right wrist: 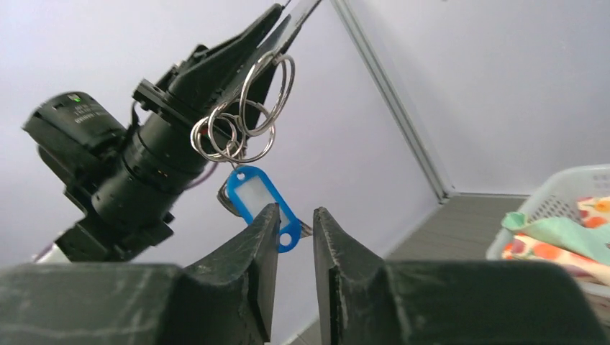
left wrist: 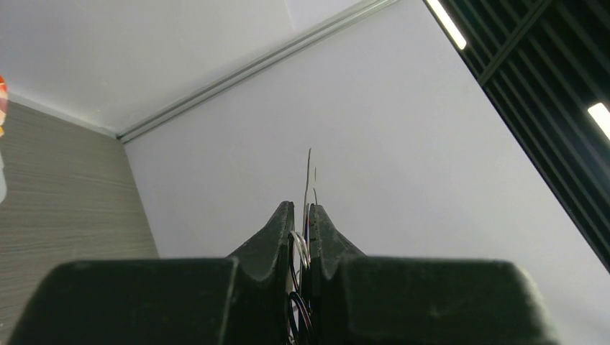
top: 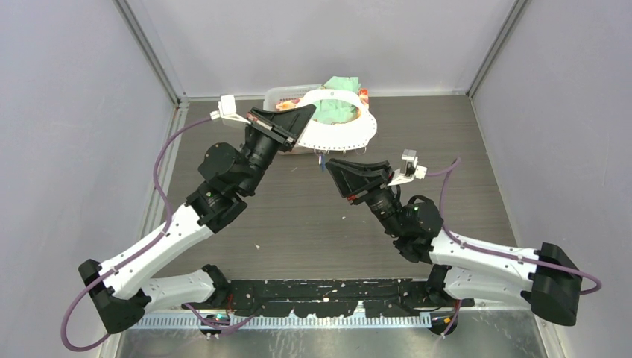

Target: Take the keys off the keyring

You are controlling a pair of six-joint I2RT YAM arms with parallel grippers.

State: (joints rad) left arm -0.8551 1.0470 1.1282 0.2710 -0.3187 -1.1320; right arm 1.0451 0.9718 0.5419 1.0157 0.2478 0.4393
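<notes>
My left gripper (top: 302, 123) is shut on the rim of the keyring (top: 358, 134), a wide flat pale ring plate held up over the table's far side. In the left wrist view the plate (left wrist: 309, 172) is edge-on between the shut fingers, with silver loops beside it. In the right wrist view silver loops (right wrist: 244, 115) hang from the left gripper (right wrist: 291, 11), and the keys with their blue tag (right wrist: 255, 198) dangle below. My right gripper (right wrist: 296, 212) is slightly open; the tag's lower end sits at its fingertips. From above, the right gripper (top: 328, 165) is just under the tag (top: 322, 159).
A white basket (top: 279, 95) of coloured cloths (top: 339, 86) stands at the back wall behind the keyring; it also shows at the right of the right wrist view (right wrist: 554, 194). Grey walls close the table's left, right and far sides.
</notes>
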